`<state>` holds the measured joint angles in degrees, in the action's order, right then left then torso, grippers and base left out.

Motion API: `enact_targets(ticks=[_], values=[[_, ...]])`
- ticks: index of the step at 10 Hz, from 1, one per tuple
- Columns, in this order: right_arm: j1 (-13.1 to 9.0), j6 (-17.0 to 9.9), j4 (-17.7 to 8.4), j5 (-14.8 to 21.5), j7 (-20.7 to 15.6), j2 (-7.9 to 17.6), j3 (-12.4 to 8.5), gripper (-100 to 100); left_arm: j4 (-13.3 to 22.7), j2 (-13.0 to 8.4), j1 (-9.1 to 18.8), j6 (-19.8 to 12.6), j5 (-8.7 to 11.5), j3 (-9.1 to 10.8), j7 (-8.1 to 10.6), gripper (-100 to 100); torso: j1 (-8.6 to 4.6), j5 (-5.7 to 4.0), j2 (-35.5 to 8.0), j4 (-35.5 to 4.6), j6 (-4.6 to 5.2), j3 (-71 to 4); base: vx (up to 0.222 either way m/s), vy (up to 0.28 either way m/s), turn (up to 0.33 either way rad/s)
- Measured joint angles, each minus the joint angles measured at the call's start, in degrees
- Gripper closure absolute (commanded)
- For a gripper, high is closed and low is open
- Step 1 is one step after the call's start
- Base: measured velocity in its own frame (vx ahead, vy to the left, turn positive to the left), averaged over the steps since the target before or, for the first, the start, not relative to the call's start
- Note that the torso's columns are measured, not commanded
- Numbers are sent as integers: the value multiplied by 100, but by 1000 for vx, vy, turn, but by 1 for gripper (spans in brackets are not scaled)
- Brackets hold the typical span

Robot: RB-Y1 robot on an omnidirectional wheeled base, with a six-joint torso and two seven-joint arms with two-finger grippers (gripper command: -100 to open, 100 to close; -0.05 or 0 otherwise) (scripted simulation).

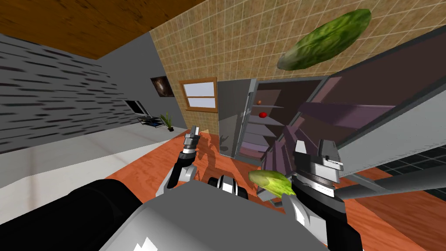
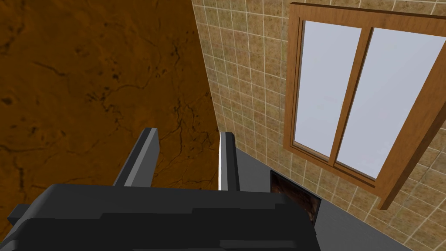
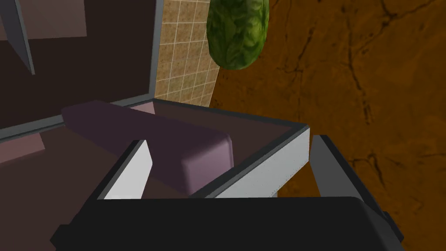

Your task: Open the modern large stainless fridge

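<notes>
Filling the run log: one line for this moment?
fridge: right door open | right claw: open, straddling door edge | left claw: open, raised, empty | green vegetable floating above door

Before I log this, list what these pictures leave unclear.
- Head view: small red object on a purple fridge shelf, too small to identify.
- Head view: grey fridge door cut off by the right edge.
- Right wrist view: right gripper straddles the door's rim; contact unclear.

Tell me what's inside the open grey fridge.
Purplish shelves, with a small red round item and a smaller orange one on them. The lower part is hidden behind the open grey door and right claw.
</notes>
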<state>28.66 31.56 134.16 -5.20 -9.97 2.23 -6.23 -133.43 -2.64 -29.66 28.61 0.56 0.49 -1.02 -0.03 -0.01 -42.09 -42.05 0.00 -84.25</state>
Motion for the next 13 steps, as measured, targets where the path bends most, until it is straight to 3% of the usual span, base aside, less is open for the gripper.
enact_targets(ticks=[4, 7, 13], values=[[538, 245, -284, 7, -376, 706, -700, -100, 0, 0, 0, 0, 0, 0, 0, 0, -8, -4, 4, -18, -12, -44, 3, -8, 36], [715, 325, -452, 27, -627, 969, -1155, -100, 0, 0, 0, 0, 0, 0, 0, 0, 5, 2, -17, -23, 0, -33, 13, -8, 32], [1362, 611, -779, 27, -1126, 1557, -2117, -100, 0, 0, 0, 0, 0, 0, 0, 0, 3, 0, -18, -23, -1, -32, 6, -7, 35]])
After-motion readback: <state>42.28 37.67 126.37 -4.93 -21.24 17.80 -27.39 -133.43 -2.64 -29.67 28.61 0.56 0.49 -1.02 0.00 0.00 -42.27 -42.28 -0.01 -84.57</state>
